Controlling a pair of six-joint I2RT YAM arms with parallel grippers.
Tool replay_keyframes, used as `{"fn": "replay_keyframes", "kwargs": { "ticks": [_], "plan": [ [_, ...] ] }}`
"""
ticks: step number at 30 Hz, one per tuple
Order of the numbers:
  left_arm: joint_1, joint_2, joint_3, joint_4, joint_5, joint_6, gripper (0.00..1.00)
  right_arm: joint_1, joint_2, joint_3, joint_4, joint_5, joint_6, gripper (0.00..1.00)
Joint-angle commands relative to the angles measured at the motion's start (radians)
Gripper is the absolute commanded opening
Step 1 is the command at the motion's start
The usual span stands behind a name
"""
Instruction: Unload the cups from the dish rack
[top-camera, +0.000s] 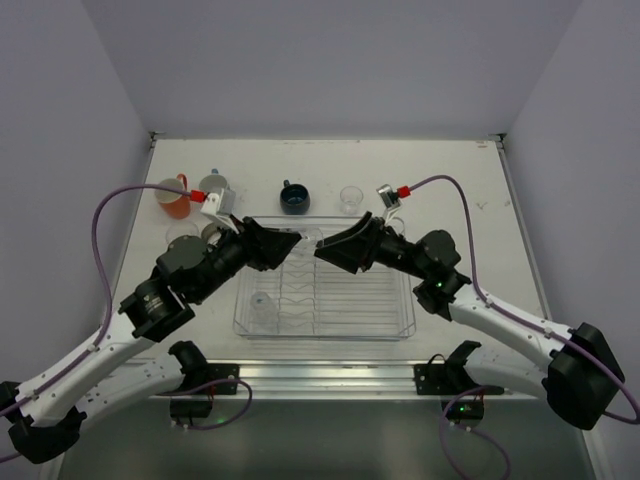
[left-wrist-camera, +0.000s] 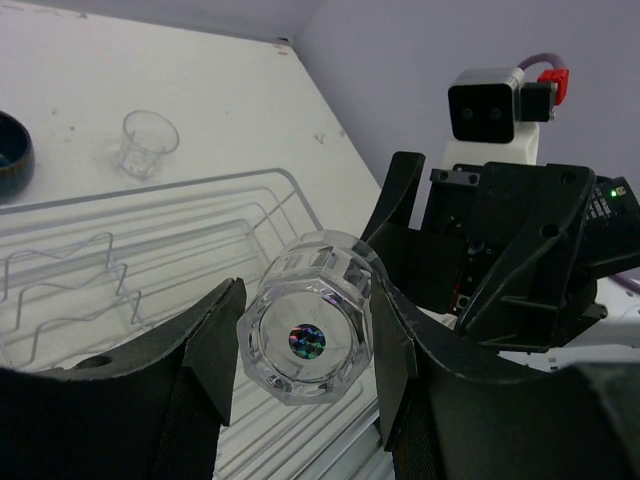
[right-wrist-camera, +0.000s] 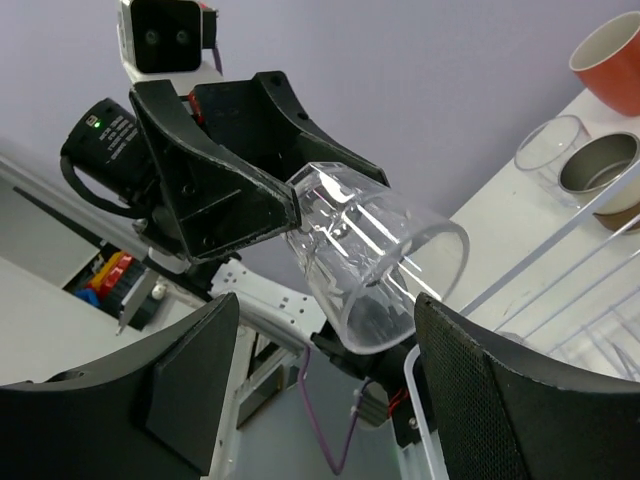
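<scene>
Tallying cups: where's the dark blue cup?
Top view: the dark blue cup sits on the table beyond the dish rack, left of a clear glass.

The left black-and-white robot arm (top-camera: 100, 352) rises from its base and bends toward the middle. Its black two-finger left gripper (left-wrist-camera: 305, 350) is closed on the base end of a clear faceted glass tumbler (left-wrist-camera: 322, 275), which it holds lying sideways. The right black-and-white robot arm (top-camera: 505, 318) bends inward in the same way, so both wrists face each other, and the right gripper (right-wrist-camera: 330, 375) has its fingers spread wide on both sides of the tumbler's open mouth, apparently without touching it.
</scene>
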Motion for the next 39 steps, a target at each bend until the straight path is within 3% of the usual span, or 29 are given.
{"fn": "replay_keyframes", "kwargs": {
  "ticks": [1,6,9,10,12,14,16,18,19,23,24,29,32,33,36,39],
  "plan": [
    [0.001,0.008,-0.026,0.152,0.095,-0.040,0.13,0.007,0.022,0.026,0.101,-0.049,0.035,0.73],
    [0.001,0.029,-0.069,0.267,0.147,-0.057,0.13,0.007,0.038,0.002,0.220,-0.070,0.091,0.68],
    [0.001,0.040,-0.086,0.318,0.188,-0.069,0.13,0.007,0.041,-0.012,0.267,-0.080,0.120,0.47],
    [0.001,0.041,-0.091,0.331,0.193,-0.074,0.14,0.007,0.039,-0.015,0.279,-0.075,0.124,0.36],
    [0.001,0.040,-0.103,0.368,0.195,-0.079,0.15,0.007,0.033,-0.030,0.289,-0.067,0.128,0.26],
    [0.001,0.040,-0.112,0.399,0.192,-0.085,0.20,0.004,0.022,-0.040,0.301,-0.058,0.134,0.11],
    [0.001,0.045,-0.121,0.417,0.187,-0.083,0.30,0.004,0.010,-0.049,0.298,-0.049,0.137,0.00],
    [0.001,0.051,-0.121,0.422,0.181,-0.080,0.45,-0.001,-0.010,-0.061,0.295,-0.038,0.137,0.00],
    [0.001,0.057,-0.111,0.414,0.176,-0.068,0.60,-0.005,-0.019,-0.064,0.293,-0.038,0.138,0.00],
    [-0.001,0.060,-0.050,0.312,0.103,0.002,0.86,-0.068,-0.067,-0.075,0.232,-0.047,0.135,0.00],
    [0.001,0.057,-0.033,0.283,0.080,0.019,0.92,-0.079,-0.088,-0.067,0.170,-0.055,0.128,0.00],
    [0.001,0.020,0.058,0.070,-0.121,0.157,1.00,-0.126,-0.154,-0.009,-0.083,-0.043,0.004,0.00],
    [0.001,0.000,0.098,-0.053,-0.222,0.242,1.00,-0.145,-0.176,0.116,-0.439,0.043,-0.194,0.00],
    [0.001,-0.009,0.102,-0.079,-0.242,0.262,1.00,-0.149,-0.171,0.206,-0.633,0.078,-0.252,0.00],
    [-0.001,-0.024,0.095,-0.188,-0.321,0.319,1.00,-0.185,-0.095,0.418,-0.995,0.245,-0.493,0.00],
    [-0.001,-0.038,0.043,-0.242,-0.368,0.348,1.00,-0.226,0.024,0.570,-1.191,0.412,-0.651,0.00]
  ]
}}
